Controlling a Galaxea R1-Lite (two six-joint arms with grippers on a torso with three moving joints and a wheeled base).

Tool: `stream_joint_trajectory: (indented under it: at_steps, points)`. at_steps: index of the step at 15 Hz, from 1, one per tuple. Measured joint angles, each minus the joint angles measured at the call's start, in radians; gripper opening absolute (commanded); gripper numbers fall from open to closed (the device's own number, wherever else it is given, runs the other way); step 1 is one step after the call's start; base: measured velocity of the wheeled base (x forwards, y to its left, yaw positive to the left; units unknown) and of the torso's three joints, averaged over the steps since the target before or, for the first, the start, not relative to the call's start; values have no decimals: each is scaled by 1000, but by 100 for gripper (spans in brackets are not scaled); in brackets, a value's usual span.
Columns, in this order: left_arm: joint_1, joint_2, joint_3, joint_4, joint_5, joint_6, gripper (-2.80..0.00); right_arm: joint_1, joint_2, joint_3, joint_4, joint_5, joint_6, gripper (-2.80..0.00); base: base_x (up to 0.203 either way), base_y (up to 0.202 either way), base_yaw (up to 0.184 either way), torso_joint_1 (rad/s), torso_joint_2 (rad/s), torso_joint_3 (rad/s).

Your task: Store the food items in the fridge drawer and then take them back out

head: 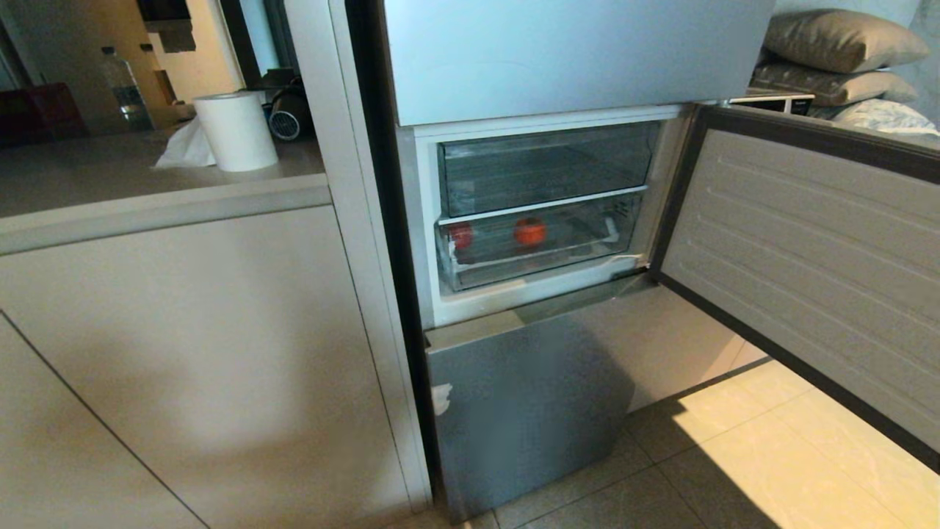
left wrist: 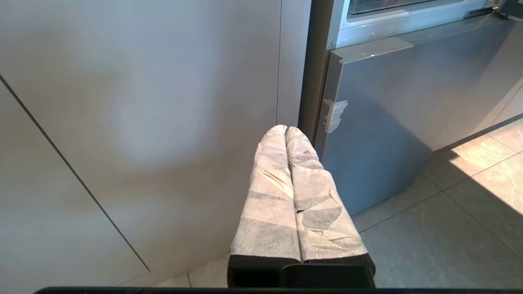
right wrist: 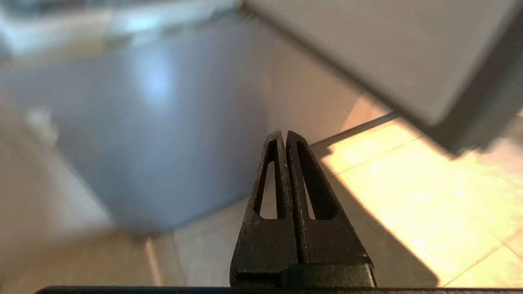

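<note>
The fridge's middle compartment stands open in the head view. Its lower, shallow clear fridge drawer [head: 587, 246] is pushed in. Behind its transparent front lie the two food items, a red one [head: 461, 235] on the left and an orange-red one [head: 529, 231] near the middle. Neither arm shows in the head view. My left gripper [left wrist: 286, 129], its fingers wrapped in white tape, is shut and empty, low before the cabinet and the fridge's lower panel. My right gripper [right wrist: 284, 134], with bare black fingers, is also shut and empty, low over the floor near the open door.
A taller clear drawer [head: 543, 165] sits above the shallow one. The compartment door [head: 808, 242] hangs open to the right. Below is a silver door panel [head: 529, 411]. Beige cabinet fronts [head: 183, 353] fill the left, with a paper roll [head: 235, 131] on the counter. Tiled floor [head: 734, 455] lies at the lower right.
</note>
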Motion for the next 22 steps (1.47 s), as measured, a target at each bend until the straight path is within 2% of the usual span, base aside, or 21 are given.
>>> stream_joint_trajectory:
  at_steps: [3,5,7,12,14,15,18,20,22]
  points:
    - [0,0,0,0,0,0,-280,-13,96,-156,4,-98,69,-280,0,0,0,0,0,0]
    - [0,0,0,0,0,0,-280,-82,231,-262,-32,-112,153,-280,0,0,0,0,0,0]
    - [0,0,0,0,0,0,-280,-247,374,-333,-127,-71,221,-280,0,0,0,0,0,0]
    - [0,0,0,0,0,0,-280,-841,665,-376,-536,140,352,-280,0,0,0,0,0,0]
    - [0,0,0,0,0,0,-280,-1013,787,-382,-685,225,402,-280,0,0,0,0,0,0]
    - [0,0,0,0,0,0,-280,-1066,846,-382,-756,259,422,-280,0,0,0,0,0,0]
    - [0,0,0,0,0,0,-280,-1131,1011,-380,-942,297,467,-280,0,0,0,0,0,0]
    - [0,0,0,0,0,0,-280,-1141,1124,-404,-997,300,519,-280,0,0,0,0,0,0]
    - [0,0,0,0,0,0,-280,-1154,1232,-451,-1019,298,603,-280,0,0,0,0,0,0]
